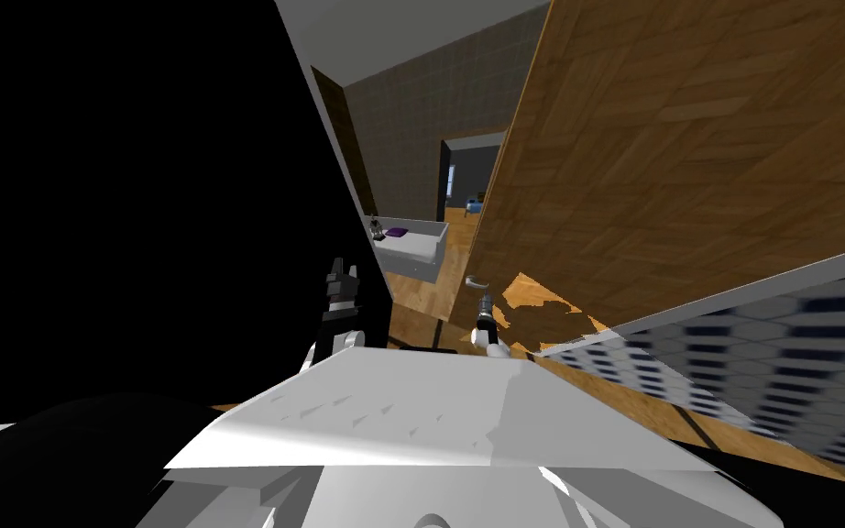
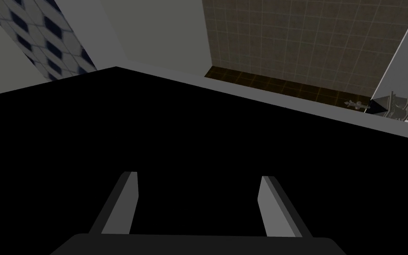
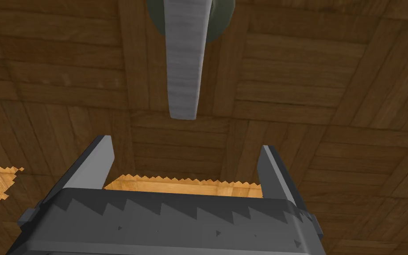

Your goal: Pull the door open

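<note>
**Right tool lined up on the lever, nothing gripped yet**

The wooden door [image 1: 686, 137] fills the right of the head view. Its free edge lies toward the middle, and a gap past that edge shows a tiled room. A grey lever handle [image 3: 183, 57] juts from a round dark rose on the door face, near the free edge. The right tool [image 3: 185, 148] sits just short of the lever's tip, fingers apart and touching nothing. The lever's end lies beyond the fingertips, not between them.

Assessment: the step in hand is the approach to the grip.
- **Advance:** move the tool along the lever until the fingers straddle it well back from the tip (a hold at the very end would likely slip off).
- **Grip and pull:** close firmly, then pull along the door's swing arc rather than straight back, letting the wrist follow the hinge.
- **Unknown:** whether the lever must be turned first cannot be told.

The left tool [image 2: 198, 177] is idle, fingers apart, facing a black area left of the doorway. Beyond the gap stands a white counter [image 1: 416, 252] carrying a purple item [image 1: 397, 232], well apart from the work.
</note>
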Motion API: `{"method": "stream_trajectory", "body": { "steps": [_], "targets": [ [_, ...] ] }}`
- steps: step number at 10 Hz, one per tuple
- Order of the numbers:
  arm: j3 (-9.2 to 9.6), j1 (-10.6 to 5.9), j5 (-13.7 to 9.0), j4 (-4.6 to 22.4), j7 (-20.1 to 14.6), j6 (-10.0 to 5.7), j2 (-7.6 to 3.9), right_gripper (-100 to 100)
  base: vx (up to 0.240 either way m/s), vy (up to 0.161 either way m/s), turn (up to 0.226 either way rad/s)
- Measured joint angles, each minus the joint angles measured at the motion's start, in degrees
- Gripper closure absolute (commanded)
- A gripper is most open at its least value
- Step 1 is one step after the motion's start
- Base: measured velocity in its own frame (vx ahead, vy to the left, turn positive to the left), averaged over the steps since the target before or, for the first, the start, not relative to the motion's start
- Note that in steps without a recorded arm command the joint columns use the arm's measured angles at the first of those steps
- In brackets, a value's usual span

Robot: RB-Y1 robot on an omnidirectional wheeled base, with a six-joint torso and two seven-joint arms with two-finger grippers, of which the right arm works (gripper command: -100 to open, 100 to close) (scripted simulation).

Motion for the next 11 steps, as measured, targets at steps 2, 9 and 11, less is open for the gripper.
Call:
{"method": "stream_trajectory", "body": {
  "steps": [2,9,11],
  "targets": [
    [-0.18,0.09,-0.13,-0.01,-0.22,-0.09,0.16,-100,0.185,-0.007,0.071],
    [-0.26,0.16,-0.17,-0.01,-0.34,-0.02,0.37,100,0.028,0.001,0.011],
    [-0.27,0.24,-0.19,0.05,-0.35,0.03,0.41,100,-0.063,-0.001,-0.023]
  ]
}}
